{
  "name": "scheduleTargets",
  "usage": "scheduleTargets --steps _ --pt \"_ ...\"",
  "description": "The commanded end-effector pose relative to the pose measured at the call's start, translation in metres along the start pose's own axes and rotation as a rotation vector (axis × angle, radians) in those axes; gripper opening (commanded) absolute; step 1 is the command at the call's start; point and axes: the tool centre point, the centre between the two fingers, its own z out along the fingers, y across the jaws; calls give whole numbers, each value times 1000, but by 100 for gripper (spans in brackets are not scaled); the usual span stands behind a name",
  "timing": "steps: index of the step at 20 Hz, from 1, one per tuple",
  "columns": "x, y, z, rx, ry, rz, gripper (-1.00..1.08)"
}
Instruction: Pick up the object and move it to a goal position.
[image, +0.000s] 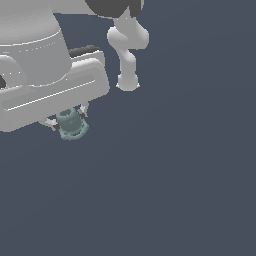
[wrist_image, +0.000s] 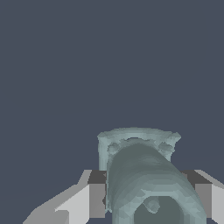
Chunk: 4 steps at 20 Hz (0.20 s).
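The object (image: 71, 125) is a small pale teal-green short cylinder with a wider lobed base. It sits between the two fingertips of my white gripper (image: 68, 120), which is shut on its cylinder body. In the exterior view it hangs just under the gripper's wide body at the upper left. Seen from the wrist, the object (wrist_image: 140, 175) fills the space between the fingers (wrist_image: 97, 199), its flanged base pointing away from the camera. Whether it touches the surface below cannot be told.
The white arm's links (image: 127, 50) rise behind the gripper in the exterior view. A plain dark blue-grey surface (image: 175, 190) spreads all around. No goal marker shows.
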Motion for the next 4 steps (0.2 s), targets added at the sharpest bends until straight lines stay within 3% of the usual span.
scheduleTargets --steps 1,4 --pt "1 1 -1 0 0 0 -100" --pt "1 1 -2 0 0 0 -100"
